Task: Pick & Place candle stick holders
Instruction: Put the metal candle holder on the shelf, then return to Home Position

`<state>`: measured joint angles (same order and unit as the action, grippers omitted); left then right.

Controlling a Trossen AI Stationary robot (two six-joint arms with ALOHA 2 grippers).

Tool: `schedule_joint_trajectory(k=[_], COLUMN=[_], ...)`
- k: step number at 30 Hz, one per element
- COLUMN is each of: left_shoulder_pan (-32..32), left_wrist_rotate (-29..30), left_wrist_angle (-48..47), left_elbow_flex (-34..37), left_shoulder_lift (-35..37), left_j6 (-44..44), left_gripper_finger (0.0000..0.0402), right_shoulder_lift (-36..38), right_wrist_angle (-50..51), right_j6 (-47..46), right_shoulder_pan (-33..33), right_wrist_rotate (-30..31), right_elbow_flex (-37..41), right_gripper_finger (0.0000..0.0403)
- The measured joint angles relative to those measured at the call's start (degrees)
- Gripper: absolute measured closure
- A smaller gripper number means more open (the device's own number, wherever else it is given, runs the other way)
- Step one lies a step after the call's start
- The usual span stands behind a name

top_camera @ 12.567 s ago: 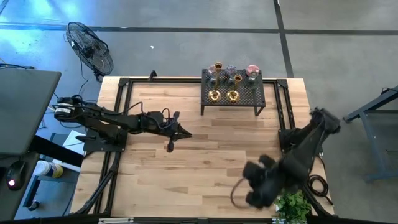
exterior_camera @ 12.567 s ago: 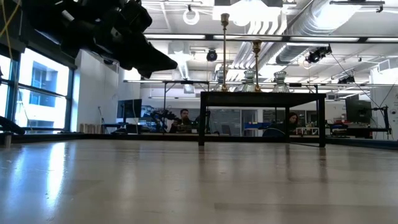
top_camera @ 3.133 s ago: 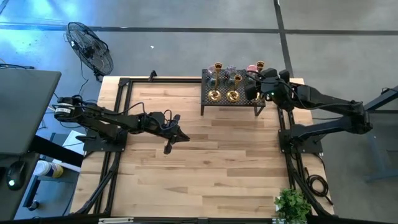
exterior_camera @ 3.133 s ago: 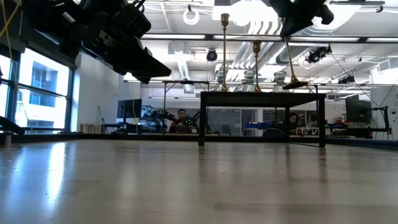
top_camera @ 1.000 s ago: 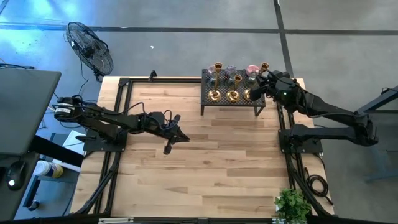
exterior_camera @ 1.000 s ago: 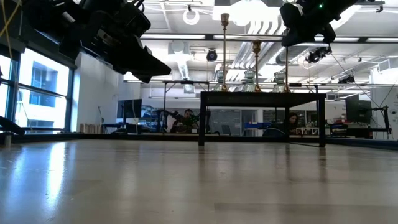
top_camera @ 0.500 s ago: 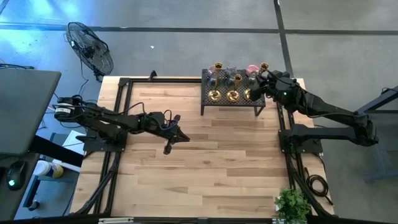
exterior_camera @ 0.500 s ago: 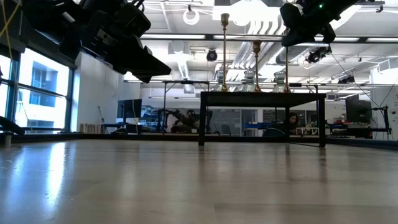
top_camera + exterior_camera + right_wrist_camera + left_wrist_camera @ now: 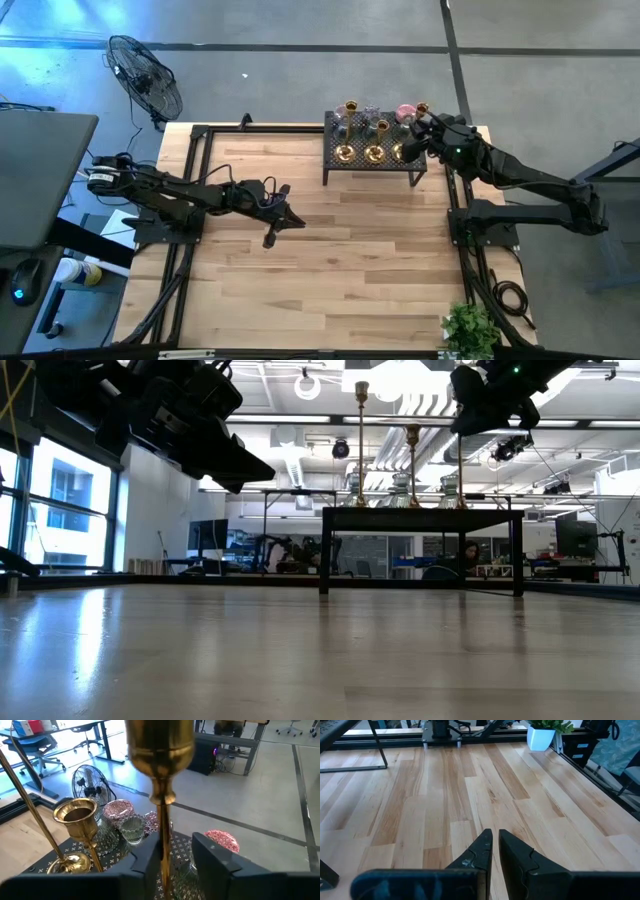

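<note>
The right gripper (image 9: 167, 852) sits at the rack's (image 9: 375, 145) right end with a tall brass candle stick holder (image 9: 161, 795) upright between its fingers, though whether they clamp the stem I cannot tell. The stem runs vertically, base seemingly on the rack, so the coming move looks like a straight retreat. The left gripper (image 9: 493, 851) (fingers nearly together, holding nothing) hovers mid-table, well apart

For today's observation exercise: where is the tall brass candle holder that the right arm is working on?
In the high view the brass candle holder stands at the right end of the black rack, at the table's far edge beside the pink glass cup, its stem between the right gripper jaws.
</note>
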<state>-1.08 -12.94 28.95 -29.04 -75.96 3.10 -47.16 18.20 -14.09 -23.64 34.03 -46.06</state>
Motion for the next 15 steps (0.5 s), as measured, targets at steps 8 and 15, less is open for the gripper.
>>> schedule_joint_trajectory(k=[8, 15], left_shoulder_pan=[0.0, 0.0], left_wrist_rotate=[-1.74, 1.53], left_wrist_angle=[0.04, 3.41], left_elbow_flex=[0.0, 0.69], left_shoulder_lift=[0.0, 0.0], left_j6=[-0.42, -0.42], left_gripper_finger=[0.0373, 0.0373], right_shoulder_lift=[2.75, 8.02], right_wrist_angle=[-0.02, 4.21], right_j6=[0.21, -0.37], right_shoulder_pan=[0.06, 0.32], right_wrist_rotate=[-0.13, -6.73], right_elbow_flex=[-0.04, -0.11], right_gripper_finger=[0.0201, 0.0169])
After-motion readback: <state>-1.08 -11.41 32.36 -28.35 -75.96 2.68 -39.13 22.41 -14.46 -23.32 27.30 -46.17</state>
